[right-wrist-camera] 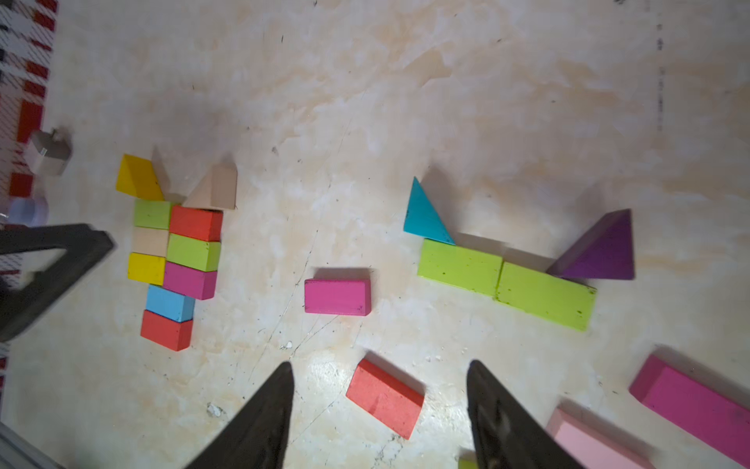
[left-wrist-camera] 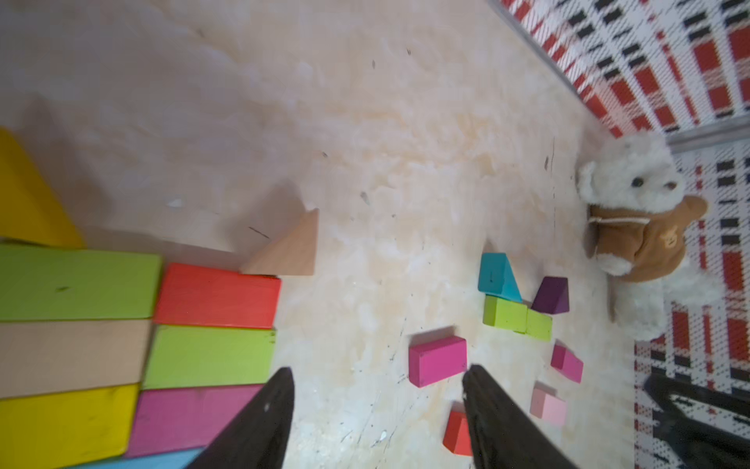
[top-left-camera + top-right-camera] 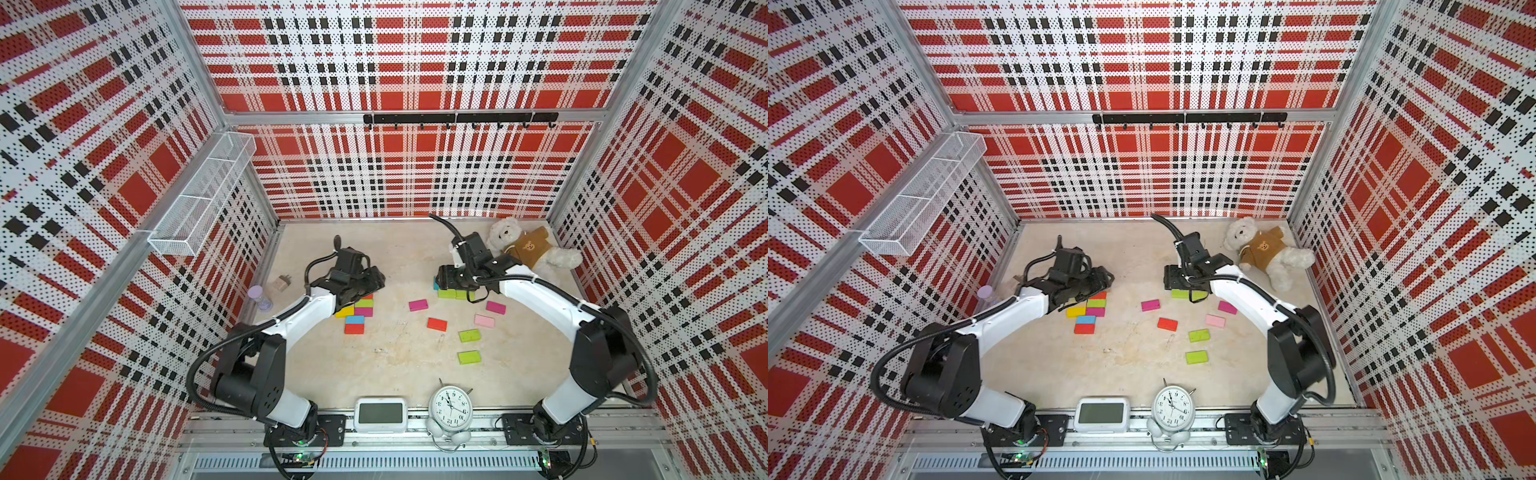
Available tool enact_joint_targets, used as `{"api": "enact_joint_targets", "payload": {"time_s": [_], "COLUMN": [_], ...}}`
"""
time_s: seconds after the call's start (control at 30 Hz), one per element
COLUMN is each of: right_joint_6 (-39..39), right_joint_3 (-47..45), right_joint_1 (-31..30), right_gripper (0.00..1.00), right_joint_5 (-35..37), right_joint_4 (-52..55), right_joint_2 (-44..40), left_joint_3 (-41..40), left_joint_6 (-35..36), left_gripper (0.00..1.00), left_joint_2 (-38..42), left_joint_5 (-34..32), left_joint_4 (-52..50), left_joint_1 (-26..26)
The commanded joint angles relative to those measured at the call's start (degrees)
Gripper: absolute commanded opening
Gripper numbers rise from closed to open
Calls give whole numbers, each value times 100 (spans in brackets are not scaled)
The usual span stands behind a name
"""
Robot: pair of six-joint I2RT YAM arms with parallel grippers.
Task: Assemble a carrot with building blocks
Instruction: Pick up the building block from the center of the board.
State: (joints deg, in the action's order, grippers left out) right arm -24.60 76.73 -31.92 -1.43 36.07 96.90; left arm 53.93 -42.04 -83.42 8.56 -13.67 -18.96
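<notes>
Plaid walls enclose the pale table. The left hand, spread and empty, hovers over a packed cluster of coloured bricks. The right hand, also spread and empty, hangs by two lime bricks touching a teal wedge and a purple wedge.

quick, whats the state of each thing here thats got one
left gripper, open, empty
right gripper, open, empty
brick cluster, flat, packed side by side
lime pair, flat, end to end, touching
teal wedge, touching the lime pair
purple wedge, touching the lime pair
red brick, flat, loose, apart from the others
teddy, lying down
hourglass, upright
</notes>
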Motion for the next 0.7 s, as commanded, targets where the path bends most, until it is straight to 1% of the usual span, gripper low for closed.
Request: {"api": "enact_joint_targets", "payload": {"time_s": [0.0,0.03,0.13,0.23,0.33,0.5,0.67], "right_joint_6": [148,169,176,204,224,193,200], "right_joint_3": [419,541,808,1048,1221,1386,1427], "right_joint_1": [-337,-437,-650,-868,-1047,-1164,-1206], "right_gripper": [74,76,79,86,89,88,79], "right_joint_5": [514,594,700,759,877,1064,1142], "right_joint_4": [246,272,305,356,367,506,473], "right_joint_2": [586,779,1268,1652,1944,2284,2442], "left_joint_3": [-121,-207,-386,-490,-554,-659,-709], "left_joint_6": [-15,-6,3,46,90,152,179], "left_gripper": [69,69,70,70,70,70,71], "left_joint_2": [670,829,1227,1524,1704,1755,1643], "left_joint_5": [13,70,276,420,542,741,926], "left_joint_4": [21,14,-21,-135,-204,-222,-141], "left_joint_1": [115,353,672,929,1102,1288,1360]}}
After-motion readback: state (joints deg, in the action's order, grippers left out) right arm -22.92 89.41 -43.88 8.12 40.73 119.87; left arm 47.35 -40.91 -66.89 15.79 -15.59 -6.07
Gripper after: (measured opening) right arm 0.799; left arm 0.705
